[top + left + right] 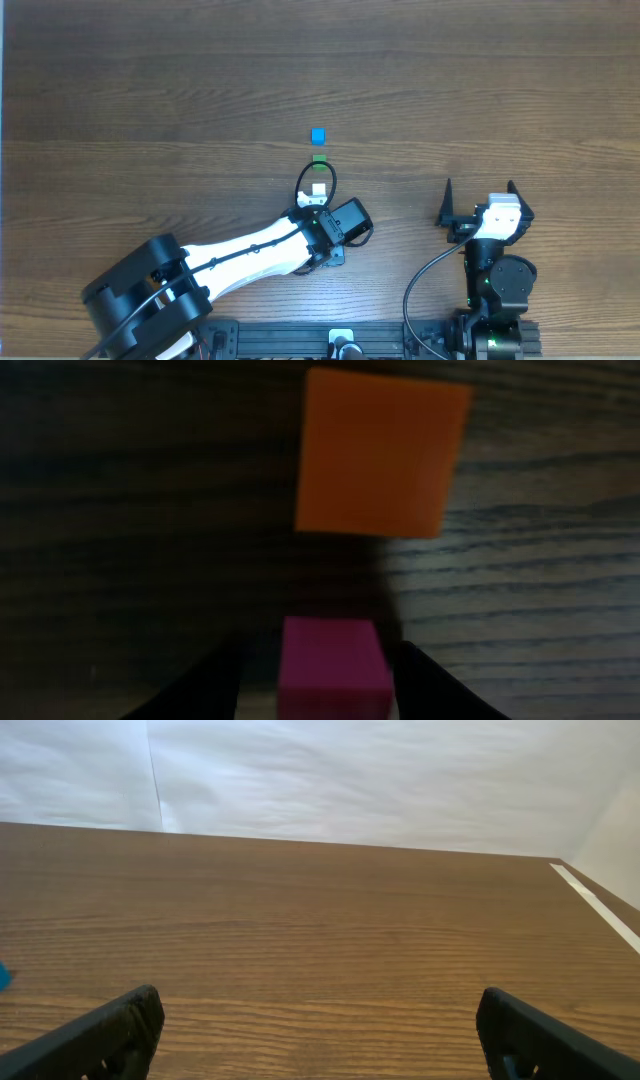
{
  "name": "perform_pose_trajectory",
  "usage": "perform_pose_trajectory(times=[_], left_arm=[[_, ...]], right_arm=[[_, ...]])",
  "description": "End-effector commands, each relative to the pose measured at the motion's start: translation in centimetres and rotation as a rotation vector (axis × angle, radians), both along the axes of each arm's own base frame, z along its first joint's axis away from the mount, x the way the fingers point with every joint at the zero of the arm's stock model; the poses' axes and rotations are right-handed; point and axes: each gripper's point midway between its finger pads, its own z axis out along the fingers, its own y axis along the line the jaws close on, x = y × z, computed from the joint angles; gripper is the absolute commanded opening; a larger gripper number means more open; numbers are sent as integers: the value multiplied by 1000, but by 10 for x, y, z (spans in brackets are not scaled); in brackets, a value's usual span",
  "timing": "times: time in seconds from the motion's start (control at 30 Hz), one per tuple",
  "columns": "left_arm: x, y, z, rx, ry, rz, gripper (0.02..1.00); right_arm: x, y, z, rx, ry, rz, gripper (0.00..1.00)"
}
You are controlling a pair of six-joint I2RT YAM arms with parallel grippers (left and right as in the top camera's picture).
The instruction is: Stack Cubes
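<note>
A small green cube [319, 160] lies on the wooden table [150, 100] near its middle. A blue cube [318, 135] sits a short way beyond it. My left gripper [318, 172] is low over the table and open, and the left wrist view shows a magenta cube [333, 665] between its fingers [215, 685] with narrow gaps on both sides. An orange square [383, 450] lies just ahead of it, apart from the magenta cube. My right gripper [480, 200] stands open over bare wood at the right, its fingers [110, 1025] spread wide with nothing between them.
A white wall [350, 780] rises behind the table's far edge. A pale strip [595, 905] runs along the table's right side. Bare wood stretches all around the cubes.
</note>
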Motion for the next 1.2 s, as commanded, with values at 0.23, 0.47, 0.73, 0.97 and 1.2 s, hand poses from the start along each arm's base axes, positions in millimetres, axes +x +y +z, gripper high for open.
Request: perform_pose_trajectory(times=[0.23,0.47,0.73,0.97,1.2], left_arm=[[-2,2,-8,14,20,-19,380],[-3,2,-8,13,26,-20,294],[-3,1,0,-6,19,-20,207],[11,-3,52,-25,-52,-21,99],[59,-15,129,-70,-158,-27,56]], right_arm=[[0,2,-1,-4,0,10,991],[0,2,-1,-5,0,10,991],[0,2,-1,-4,0,10,991],[0,2,-1,-5,0,10,993],[0,2,-1,-5,0,10,993]])
